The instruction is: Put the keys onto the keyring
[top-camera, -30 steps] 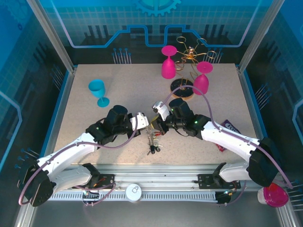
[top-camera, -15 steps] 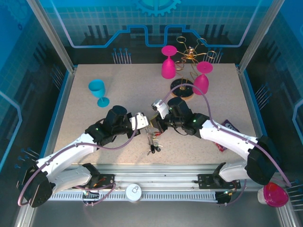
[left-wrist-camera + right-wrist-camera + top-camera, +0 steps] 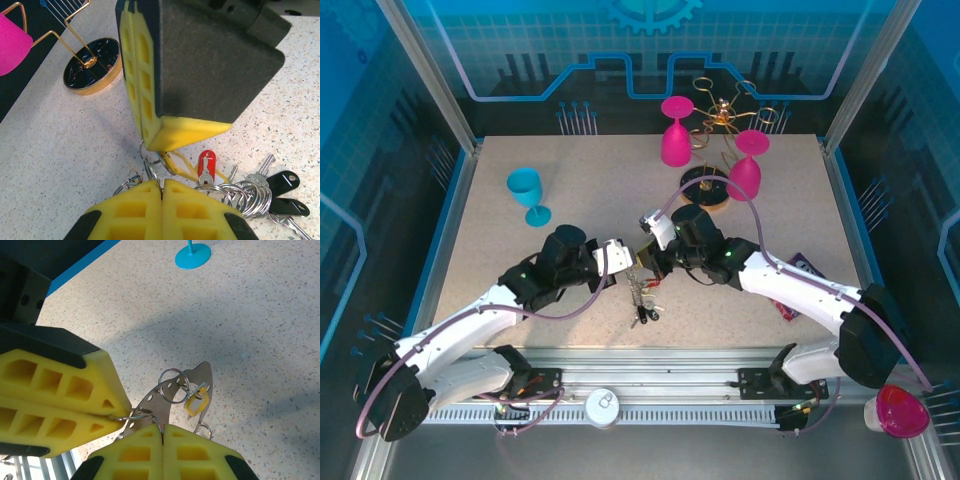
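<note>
My two grippers meet tip to tip over the middle of the table. The left gripper (image 3: 628, 266) (image 3: 161, 187) is shut on a thin silver split ring, the keyring (image 3: 149, 167) (image 3: 136, 414). From the other side the right gripper (image 3: 648, 262) (image 3: 162, 434) is shut on the same ring. A bunch of keys (image 3: 642, 300) hangs and lies below them on more rings. It holds a red-headed key (image 3: 206, 165), two black-headed keys (image 3: 282, 182) and a yellow tag (image 3: 196, 401). A perforated metal strip (image 3: 167, 390) curves behind the ring.
A gold wire stand on a round base (image 3: 705, 188) (image 3: 92, 67) stands at the back with two pink goblets (image 3: 675, 130) (image 3: 748, 165). Back left stands a blue goblet (image 3: 527, 192). A dark packet (image 3: 800, 275) lies under the right forearm.
Both grippers stay shut at the ring. The right gripper has edged slightly left toward the left one, and the hanging keys shifted a little with it.
</note>
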